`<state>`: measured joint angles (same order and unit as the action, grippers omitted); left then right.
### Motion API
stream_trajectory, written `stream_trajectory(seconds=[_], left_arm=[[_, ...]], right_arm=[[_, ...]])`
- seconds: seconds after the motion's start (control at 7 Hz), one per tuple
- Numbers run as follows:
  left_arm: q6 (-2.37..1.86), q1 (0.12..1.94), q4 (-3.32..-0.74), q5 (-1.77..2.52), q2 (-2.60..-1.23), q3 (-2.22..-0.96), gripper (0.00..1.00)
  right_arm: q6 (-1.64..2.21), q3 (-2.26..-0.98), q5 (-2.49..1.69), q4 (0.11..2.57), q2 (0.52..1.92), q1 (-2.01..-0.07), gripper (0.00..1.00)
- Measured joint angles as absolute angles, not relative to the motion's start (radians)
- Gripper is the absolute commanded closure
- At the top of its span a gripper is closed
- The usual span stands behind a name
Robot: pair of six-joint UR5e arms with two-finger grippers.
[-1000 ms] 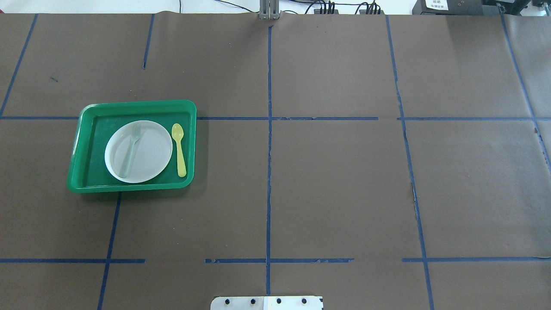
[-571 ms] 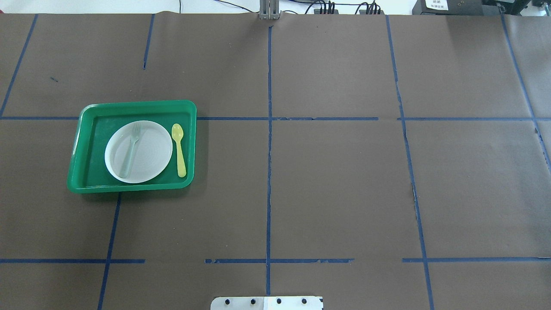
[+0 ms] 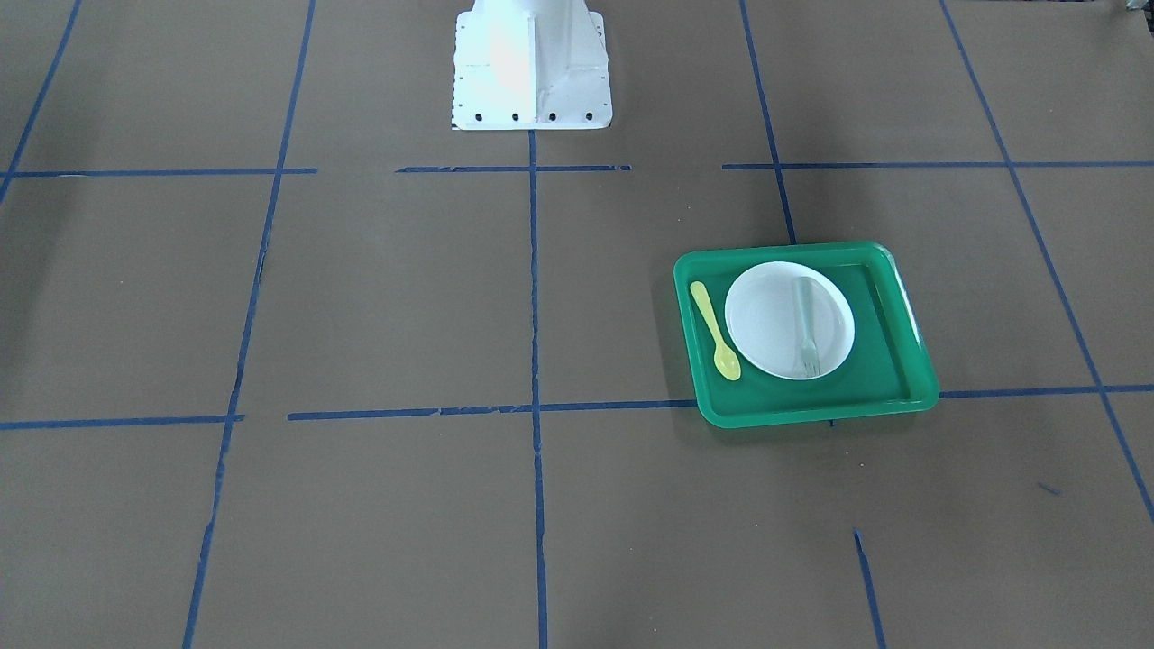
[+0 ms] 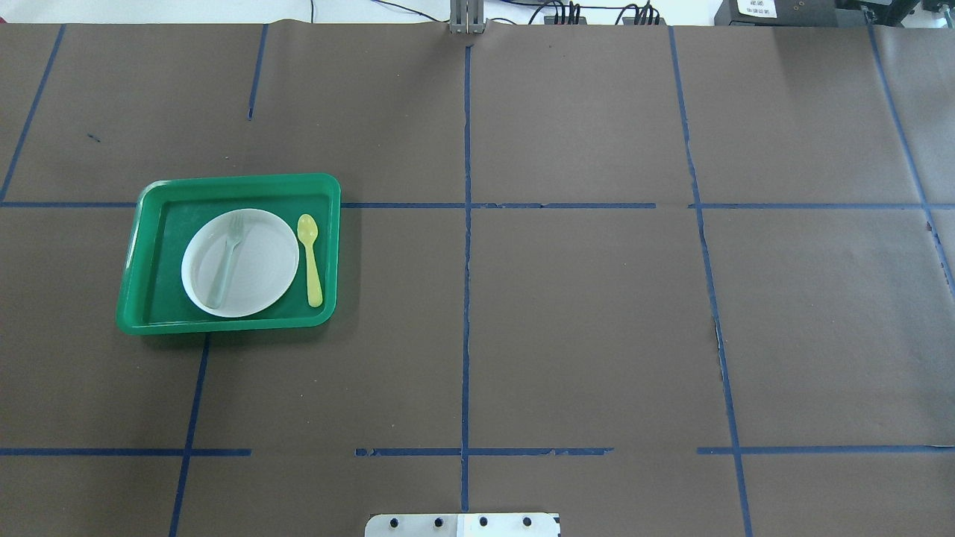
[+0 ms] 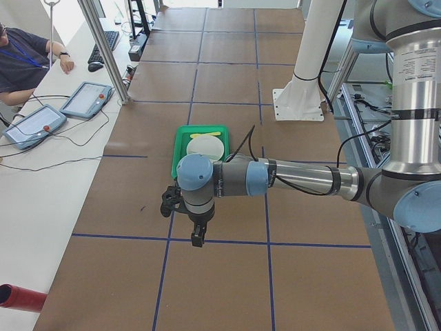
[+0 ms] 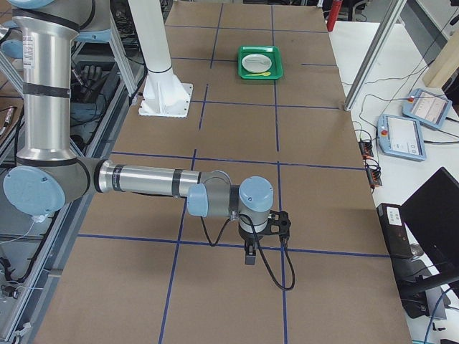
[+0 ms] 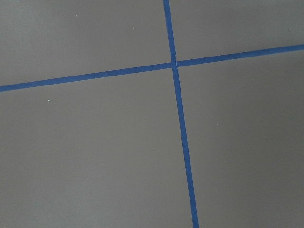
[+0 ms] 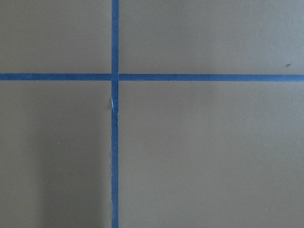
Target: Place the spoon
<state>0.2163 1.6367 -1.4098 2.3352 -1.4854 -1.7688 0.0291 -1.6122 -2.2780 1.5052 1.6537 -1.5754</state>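
Appearing only side-on, the left gripper hovers.

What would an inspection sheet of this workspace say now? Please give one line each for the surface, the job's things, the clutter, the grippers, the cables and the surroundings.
Surface: table covered in brown paper with a grid of blue tape.
Job's things: yellow spoon lies flat on the floor of the green tray, beside the plate, not on it.
Clutter: pale fork lies on the white plate.
Grippers: left gripper and right gripper hang over bare table, away from the tray; open or shut, I cannot tell.
Cables: a black cable loops along the left arm.
Surroundings: a seated person and touch panels on a side desk.
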Motion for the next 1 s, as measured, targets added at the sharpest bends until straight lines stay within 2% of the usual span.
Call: stream_trajectory(seconds=[1.0], left_arm=[[0.215, 1.637, -1.410, 2.335, -1.485, -1.788, 0.00]], right_arm=[[0.029, -1.612, -2.278, 1.506, 1.655, -1.575, 0.00]])
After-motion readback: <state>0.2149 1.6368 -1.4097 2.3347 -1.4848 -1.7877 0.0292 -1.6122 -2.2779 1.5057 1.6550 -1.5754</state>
